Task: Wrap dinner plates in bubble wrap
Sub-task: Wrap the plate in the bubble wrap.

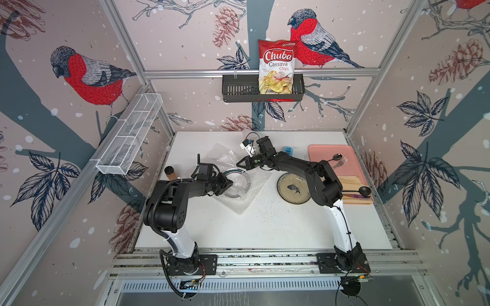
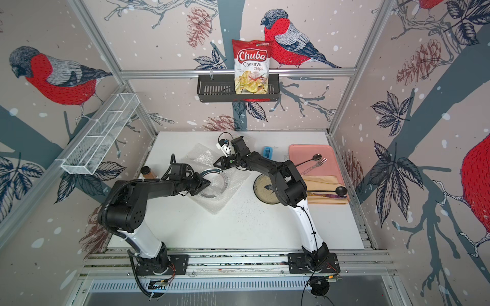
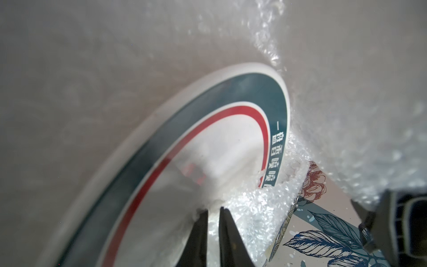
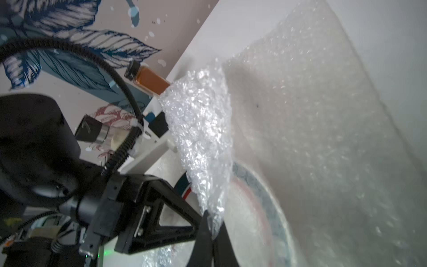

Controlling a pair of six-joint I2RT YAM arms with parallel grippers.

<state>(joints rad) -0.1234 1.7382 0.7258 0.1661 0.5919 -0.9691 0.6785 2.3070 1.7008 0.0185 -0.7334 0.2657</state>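
Note:
A white dinner plate [image 1: 232, 171] with a teal rim and a red ring lies on a sheet of bubble wrap [image 1: 244, 201] left of the table's middle. A flap of the wrap is folded over part of the plate [image 3: 231, 143]. My left gripper [image 1: 232, 182] [image 3: 213, 210] is over the plate, shut on the bubble wrap [image 3: 254, 208]. My right gripper [image 1: 237, 164] [image 4: 213, 222] is at the plate's far edge, shut on a raised corner of the wrap [image 4: 203, 129]. A speckled fish plate [image 1: 293, 188] lies bare under the right arm. Another sheet [image 1: 221, 155] lies behind.
A pink tray [image 1: 331, 152] with a spoon and fork sits at the right, a wooden board in front of it. A brown spice jar [image 1: 170, 172] stands at the left edge and a blue item [image 1: 288, 150] at the back. Baskets hang on the walls.

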